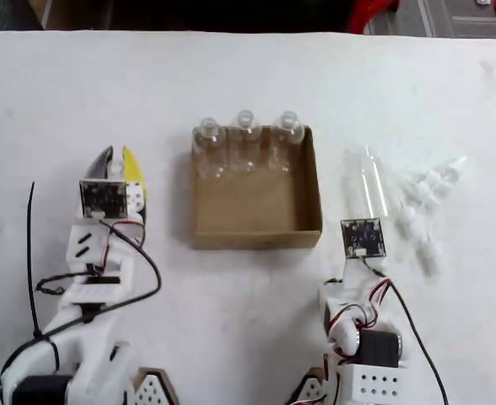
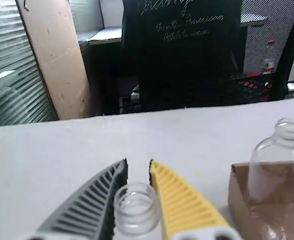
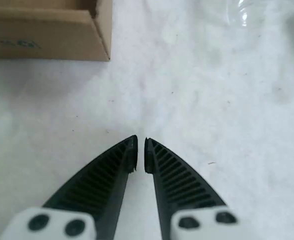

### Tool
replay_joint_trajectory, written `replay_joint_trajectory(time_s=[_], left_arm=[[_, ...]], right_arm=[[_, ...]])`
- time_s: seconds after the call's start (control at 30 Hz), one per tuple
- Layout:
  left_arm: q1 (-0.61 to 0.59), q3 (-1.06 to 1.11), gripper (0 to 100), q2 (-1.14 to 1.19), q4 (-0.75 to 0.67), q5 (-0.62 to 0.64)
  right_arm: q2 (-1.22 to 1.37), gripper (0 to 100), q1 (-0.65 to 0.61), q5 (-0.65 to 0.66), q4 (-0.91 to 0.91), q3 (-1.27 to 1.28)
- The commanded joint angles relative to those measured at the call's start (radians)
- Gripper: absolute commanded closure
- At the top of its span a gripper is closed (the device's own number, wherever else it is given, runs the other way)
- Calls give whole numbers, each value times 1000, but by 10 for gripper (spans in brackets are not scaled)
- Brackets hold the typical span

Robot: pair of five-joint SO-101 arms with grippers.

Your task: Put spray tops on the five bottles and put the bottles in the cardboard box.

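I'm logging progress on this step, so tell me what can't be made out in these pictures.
Spray tops, high view: they blur into the white table, so no count.
Right gripper, high view: its fingers sit hidden under the wrist camera board.
Gripped bottle, left wrist view: cut off below the neck by the picture's edge.
Lying bottle, right wrist view: blurred and cut by the edge.

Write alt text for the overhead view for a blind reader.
The left gripper grips a clear uncapped bottle left of a cardboard box holding three open bottles. Right of the box, a fifth bottle lies beside loose spray tops.
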Motion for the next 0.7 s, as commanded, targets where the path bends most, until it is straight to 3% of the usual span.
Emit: replay_joint_trajectory(time_s=[0.0,0.13,0.4,0.5,0.67], left_arm=[[71,-9,977,-160,110,12],[119,-43,977,-377,350,12],[199,-358,977,-763,1094,14],[288,-430,977,-797,1203,14],[375,-443,977,-757,1197,95]], right_arm=[[-5,982,8,-5,5,9],[-5,982,8,-5,5,9],[-5,982,8,-5,5,9],[-5,982,8,-5,5,9],[-5,982,8,-5,5,9]])
